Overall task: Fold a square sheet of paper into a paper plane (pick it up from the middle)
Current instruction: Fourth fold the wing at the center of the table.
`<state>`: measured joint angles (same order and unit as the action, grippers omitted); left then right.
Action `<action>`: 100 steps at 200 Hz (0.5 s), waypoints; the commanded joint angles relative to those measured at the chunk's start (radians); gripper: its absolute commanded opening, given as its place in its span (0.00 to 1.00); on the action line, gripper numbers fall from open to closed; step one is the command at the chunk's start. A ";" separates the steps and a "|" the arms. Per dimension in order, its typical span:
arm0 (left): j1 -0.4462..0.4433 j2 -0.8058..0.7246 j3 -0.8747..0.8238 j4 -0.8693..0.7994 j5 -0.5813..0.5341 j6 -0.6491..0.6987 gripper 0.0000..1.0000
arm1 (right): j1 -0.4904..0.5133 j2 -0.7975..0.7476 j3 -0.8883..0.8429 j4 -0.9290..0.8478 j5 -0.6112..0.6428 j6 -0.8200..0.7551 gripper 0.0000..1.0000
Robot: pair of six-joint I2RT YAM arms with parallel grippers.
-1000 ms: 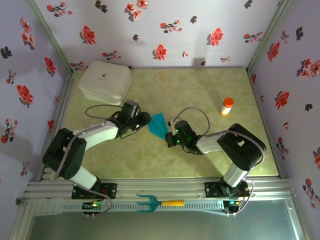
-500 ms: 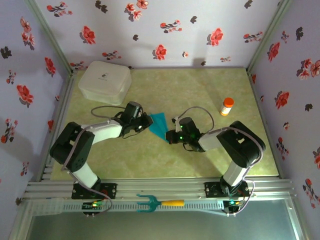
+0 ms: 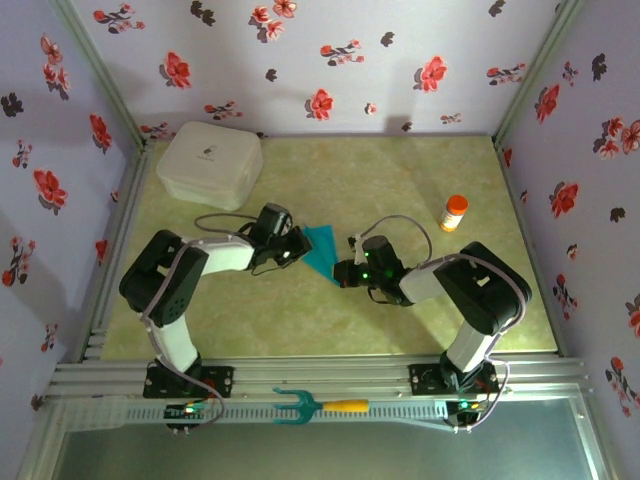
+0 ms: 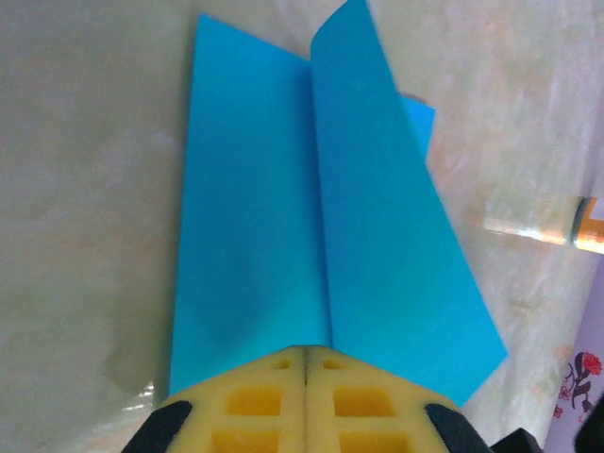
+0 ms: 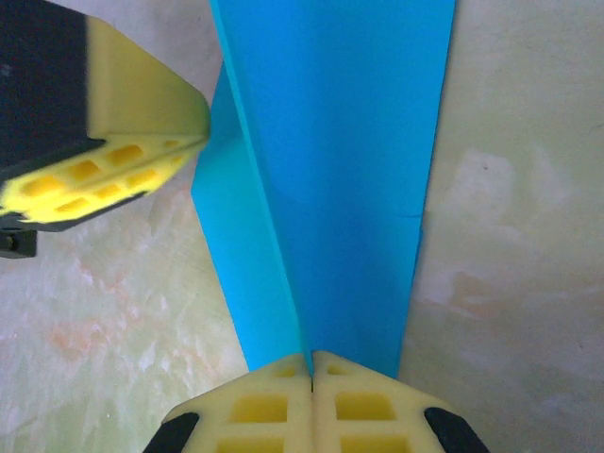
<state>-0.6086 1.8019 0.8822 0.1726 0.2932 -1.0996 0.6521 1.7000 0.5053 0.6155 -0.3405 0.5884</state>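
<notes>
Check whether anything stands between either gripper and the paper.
Nothing visible does. The left gripper is shut on the paper at one end of its raised fold. The right gripper is shut on the opposite end, so both touch it directly.

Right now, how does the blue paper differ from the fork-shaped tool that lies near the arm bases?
The paper is a thin folded sheet; the fork-shaped tool has prongs and a yellow handle. The paper is pinched by both the left end effector and the right end effector; the tool lies untouched on the front rail. Both are teal-blue.
</notes>
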 commanded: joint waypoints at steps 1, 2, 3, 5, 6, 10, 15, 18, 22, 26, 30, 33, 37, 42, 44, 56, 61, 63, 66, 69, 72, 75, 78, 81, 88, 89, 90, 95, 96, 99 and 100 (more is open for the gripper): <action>-0.002 0.038 0.027 0.014 0.028 -0.023 0.05 | -0.009 0.006 -0.013 0.016 -0.006 0.023 0.03; -0.002 0.040 0.028 0.013 0.028 -0.023 0.05 | -0.010 0.008 -0.014 0.015 -0.006 0.023 0.03; -0.002 0.041 0.029 0.013 0.029 -0.023 0.05 | -0.009 0.007 -0.014 0.015 -0.005 0.023 0.03; 0.000 0.044 0.028 0.012 0.030 -0.024 0.04 | -0.009 0.008 -0.014 0.015 -0.005 0.024 0.03; 0.000 0.044 0.028 0.012 0.030 -0.025 0.04 | -0.009 0.008 -0.014 0.015 -0.006 0.024 0.03; -0.002 0.048 0.028 0.008 0.032 -0.026 0.04 | -0.009 0.007 -0.014 0.015 -0.006 0.025 0.03; -0.002 0.050 0.024 0.005 0.030 -0.028 0.04 | -0.009 0.008 -0.014 0.014 -0.007 0.025 0.03; -0.002 0.050 0.022 0.006 0.030 -0.030 0.04 | -0.010 0.008 -0.014 0.014 -0.008 0.025 0.03; -0.001 0.051 0.017 0.009 0.030 -0.035 0.03 | -0.009 0.006 -0.014 0.013 -0.010 0.025 0.03; 0.000 0.051 0.011 0.014 0.030 -0.040 0.03 | -0.010 0.005 -0.014 0.008 -0.011 0.025 0.03; 0.001 0.052 0.003 0.020 0.031 -0.049 0.03 | -0.009 0.003 -0.013 0.005 -0.009 0.026 0.03; 0.001 0.051 -0.003 0.026 0.031 -0.056 0.02 | -0.009 0.004 -0.013 0.002 -0.008 0.026 0.03; 0.003 0.050 -0.013 0.038 0.030 -0.066 0.01 | -0.010 0.002 -0.011 -0.005 -0.004 0.027 0.03; 0.003 0.046 -0.027 0.054 0.026 -0.077 0.01 | -0.010 0.002 -0.010 -0.013 -0.004 0.028 0.03; 0.003 0.045 -0.032 0.059 0.025 -0.079 0.01 | -0.010 0.002 -0.010 -0.016 -0.003 0.028 0.03; 0.002 0.033 -0.042 0.054 0.016 -0.081 0.00 | -0.010 0.004 -0.008 -0.029 -0.009 0.030 0.03; 0.003 0.026 -0.042 0.039 0.010 -0.077 0.00 | -0.011 0.003 -0.008 -0.030 -0.008 0.031 0.03; 0.003 0.023 -0.041 0.033 0.006 -0.076 0.00 | -0.011 0.003 -0.009 -0.030 -0.008 0.031 0.03; 0.003 0.019 -0.043 0.027 0.003 -0.074 0.00 | -0.010 0.003 -0.010 -0.030 -0.009 0.034 0.03; 0.003 0.016 -0.043 0.022 -0.002 -0.073 0.00 | -0.011 0.003 -0.011 -0.030 -0.009 0.033 0.03; 0.003 0.011 -0.045 0.020 -0.005 -0.072 0.00 | -0.011 0.003 -0.010 -0.030 -0.010 0.035 0.03; 0.003 0.008 -0.046 0.019 -0.008 -0.072 0.00 | -0.012 0.003 -0.009 -0.030 -0.011 0.034 0.03; 0.003 0.006 -0.048 0.018 -0.009 -0.073 0.00 | -0.011 0.003 -0.010 -0.028 -0.011 0.035 0.03; 0.003 0.003 -0.052 0.018 -0.010 -0.074 0.00 | -0.011 0.003 -0.010 -0.028 -0.013 0.035 0.03; 0.003 -0.002 -0.054 0.018 -0.014 -0.074 0.00 | -0.011 0.004 -0.008 -0.028 -0.017 0.037 0.03; 0.003 -0.002 -0.055 0.018 -0.015 -0.074 0.00 | -0.011 0.002 -0.008 -0.028 -0.017 0.036 0.03; 0.003 -0.002 -0.055 0.018 -0.014 -0.074 0.00 | -0.012 0.002 -0.008 -0.028 -0.018 0.037 0.03; 0.002 -0.005 -0.055 0.016 -0.016 -0.074 0.00 | -0.011 0.002 -0.007 -0.028 -0.021 0.038 0.03; 0.002 -0.004 -0.055 0.016 -0.017 -0.075 0.00 | -0.011 0.002 -0.007 -0.028 -0.021 0.039 0.03; 0.002 -0.005 -0.055 0.015 -0.017 -0.074 0.00 | -0.011 0.002 -0.007 -0.028 -0.024 0.038 0.03; 0.002 -0.005 -0.056 0.015 -0.017 -0.074 0.00 | -0.011 0.002 -0.007 -0.029 -0.024 0.038 0.03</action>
<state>-0.6086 1.8267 0.8478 0.2096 0.3035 -1.1549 0.6502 1.7000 0.5045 0.6132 -0.3447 0.6106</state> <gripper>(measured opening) 0.061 0.060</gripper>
